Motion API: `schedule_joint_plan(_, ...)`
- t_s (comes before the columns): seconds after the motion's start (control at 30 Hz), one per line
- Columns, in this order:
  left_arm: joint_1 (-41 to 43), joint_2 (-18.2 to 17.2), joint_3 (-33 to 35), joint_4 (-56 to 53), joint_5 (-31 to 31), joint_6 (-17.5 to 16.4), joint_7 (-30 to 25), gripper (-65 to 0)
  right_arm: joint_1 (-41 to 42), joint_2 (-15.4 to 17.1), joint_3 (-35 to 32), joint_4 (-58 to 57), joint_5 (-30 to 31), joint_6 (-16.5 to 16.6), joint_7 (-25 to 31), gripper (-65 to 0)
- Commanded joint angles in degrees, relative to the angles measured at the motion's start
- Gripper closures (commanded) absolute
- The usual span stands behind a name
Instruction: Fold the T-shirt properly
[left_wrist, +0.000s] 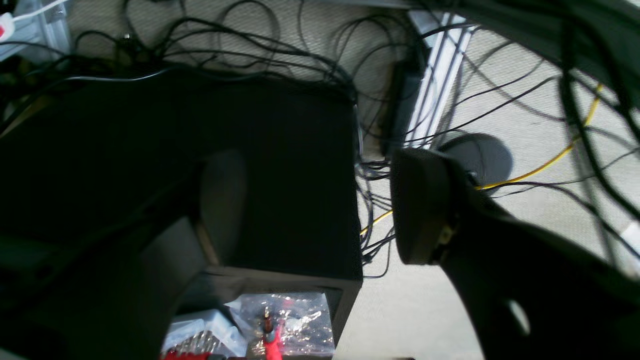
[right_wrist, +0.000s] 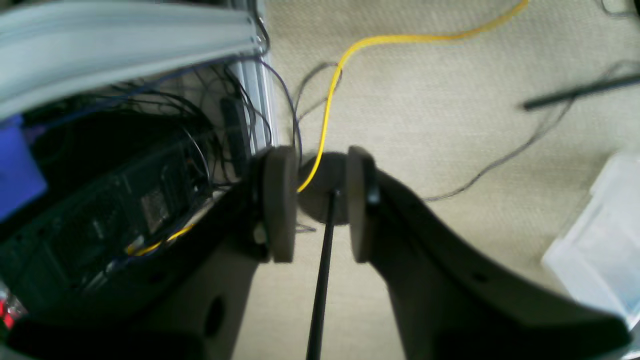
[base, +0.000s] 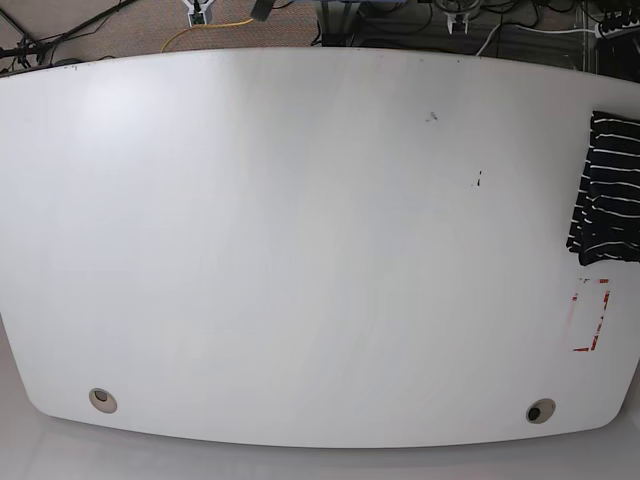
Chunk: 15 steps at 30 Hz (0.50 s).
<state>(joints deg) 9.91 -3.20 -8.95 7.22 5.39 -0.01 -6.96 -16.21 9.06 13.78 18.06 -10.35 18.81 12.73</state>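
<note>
The T-shirt (base: 610, 190), black with thin white stripes, lies in a compact bundle at the table's right edge in the base view, partly cut off by the frame. Neither arm shows in the base view. My left gripper (left_wrist: 325, 205) hangs off the table over a carpeted floor, its fingers (left_wrist: 425, 205) wide apart and open with nothing between them. In its own wrist view my right gripper (right_wrist: 320, 202) also faces the floor. Its pads (right_wrist: 280, 200) stand a narrow gap apart, open and holding nothing. The T-shirt is in neither wrist view.
The white table (base: 300, 250) has two small holes (base: 101, 400) near its front edge and a red-marked rectangle (base: 590, 315) below the shirt. On the floor are a black box (left_wrist: 280, 165), tangled cables, a yellow cable (right_wrist: 340, 85) and a clear plastic bin (right_wrist: 600, 240).
</note>
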Motion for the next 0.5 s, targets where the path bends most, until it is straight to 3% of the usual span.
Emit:
schedule_joint_plan(0.0, -0.6, -0.5, -0.1, -0.9, 0.1, 0.5, 0.1, -41.3, -0.2, 0.4, -0.1, -1.2, 0.0, -0.3, 0.3, -16.5)
schedule_joint_plan(0.47, -0.5, -0.1, -0.3, -1.0, -0.2, 0.5, -0.2, -41.4, 0.0, -2.0, -0.2, -1.2, -0.2, -0.4, 0.6, -16.5)
